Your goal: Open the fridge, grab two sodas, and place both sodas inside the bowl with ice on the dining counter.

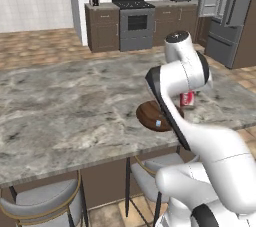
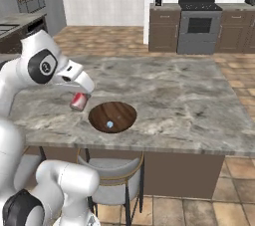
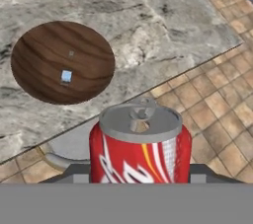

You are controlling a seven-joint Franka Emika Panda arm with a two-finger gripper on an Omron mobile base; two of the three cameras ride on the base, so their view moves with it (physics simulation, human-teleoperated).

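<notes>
My gripper [image 2: 79, 98] is shut on the short red can [image 3: 140, 144] with a silver top. It holds the can just above the dining counter [image 1: 75, 101], close beside the dark wooden bowl [image 2: 112, 116], on the bowl's left in the right base view. One small pale ice cube [image 3: 66, 75] lies in the bowl [image 3: 63, 62]. In the left base view the can [image 1: 187, 99] shows behind my forearm, right of the bowl [image 1: 152, 116]. The grey fridge [image 1: 222, 41] stands at the far right with an upper door swung open. The cola bottle is out of view.
Grey padded stools [image 1: 45, 203] [image 2: 117, 185] are tucked under the counter's near edge. A stove [image 1: 134, 18] and brown cabinets line the back wall. In the hand view the tiled floor [image 3: 217, 94] lies beyond the counter's edge.
</notes>
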